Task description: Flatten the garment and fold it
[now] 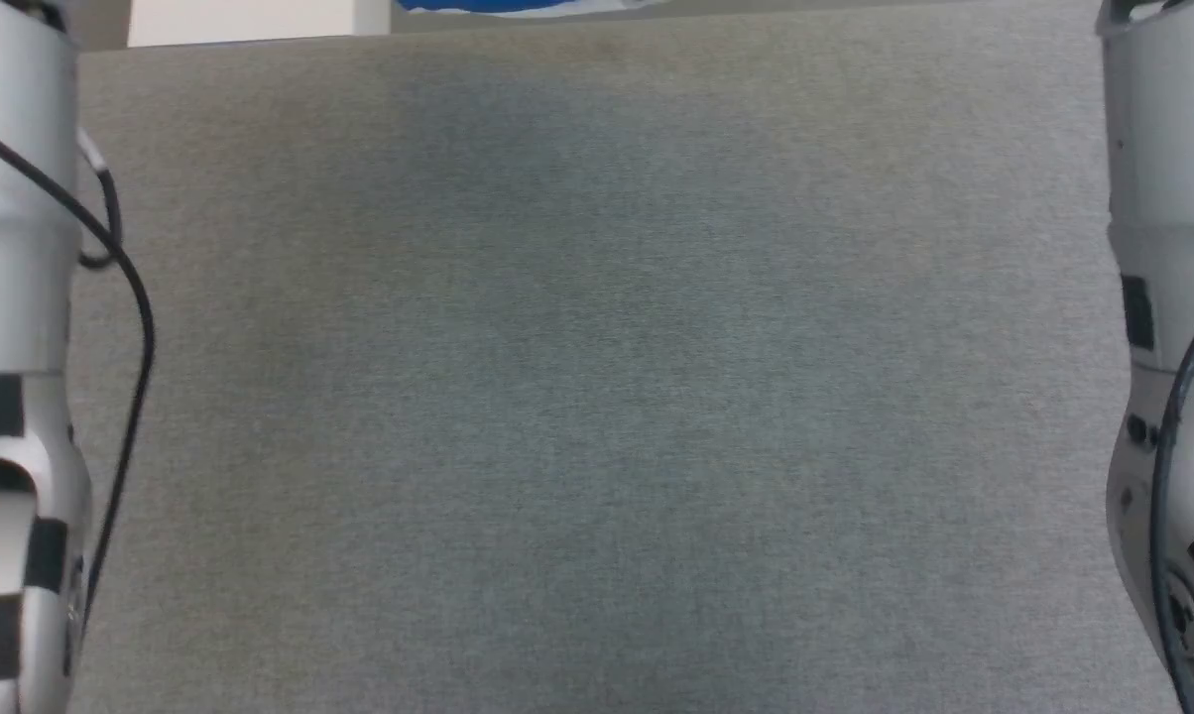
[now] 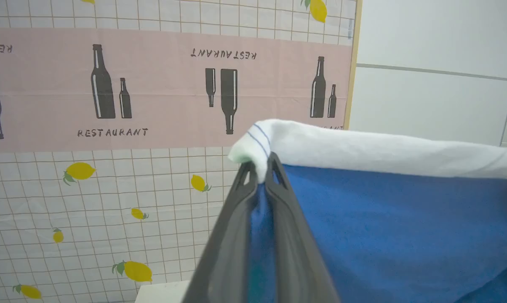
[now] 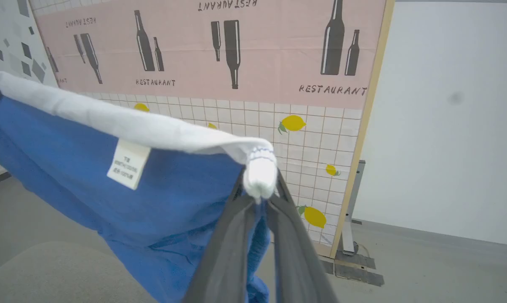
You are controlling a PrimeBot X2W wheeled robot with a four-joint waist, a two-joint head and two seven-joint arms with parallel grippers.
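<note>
The blue shorts [image 2: 396,227] hang in the air, stretched by their white waistband [image 2: 363,147] between both grippers. My left gripper [image 2: 260,170] is shut on one end of the waistband. My right gripper [image 3: 260,191] is shut on the other end, where the white band [image 3: 123,122] bunches at the fingertips. A small white label [image 3: 128,164] shows on the blue fabric [image 3: 177,206] below the band. In the head view a sliver of the blue shorts [image 1: 498,5] shows at the top edge, beyond the grey table [image 1: 597,397]; both pale forearms frame the sides.
A screen with a pink bottle-and-lemon print [image 3: 245,54] stands behind the shorts, its wooden edge and foot [image 3: 354,235] on the grey floor. A white wall [image 3: 451,118] lies to its right. The grey table's corner [image 3: 47,269] shows under the hanging fabric.
</note>
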